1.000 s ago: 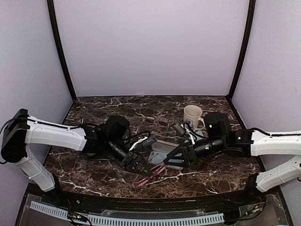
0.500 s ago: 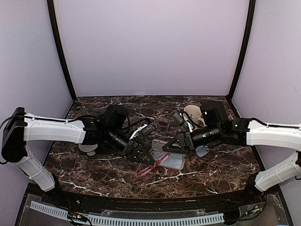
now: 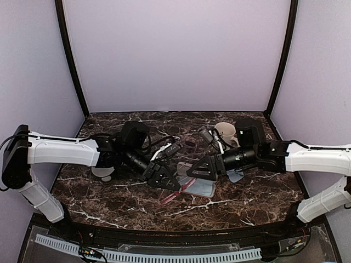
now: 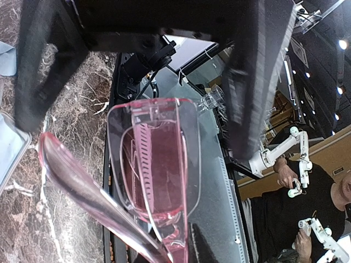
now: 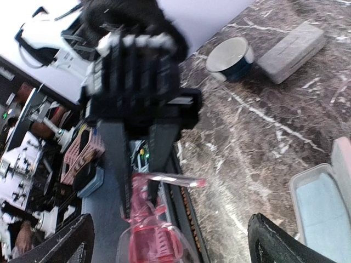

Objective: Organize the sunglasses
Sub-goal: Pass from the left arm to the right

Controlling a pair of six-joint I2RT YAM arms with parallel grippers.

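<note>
My left gripper (image 3: 164, 179) is shut on the red-pink sunglasses (image 3: 176, 193) and holds them tilted well above the table, near the front middle. In the left wrist view the pink lens (image 4: 156, 164) sits between my two dark fingers (image 4: 255, 82). My right gripper (image 3: 194, 169) is open and empty, facing the left gripper from the right, close to it. In the right wrist view the same red-pink sunglasses (image 5: 151, 233) hang from the left gripper's fingers (image 5: 118, 159). A thin dark pair (image 3: 188, 144) seems to lie behind the grippers, mostly hidden.
An open case (image 3: 202, 188) with a light blue lining lies under the right gripper; it also shows in the right wrist view (image 5: 323, 200). A white mug (image 3: 225, 132) stands at the back right. A bowl (image 5: 233, 57) and a grey case (image 5: 290, 46) lie at the left.
My right gripper has moved left and back, closer to the left gripper. My left gripper has carried the red-pink sunglasses a little up and back.
</note>
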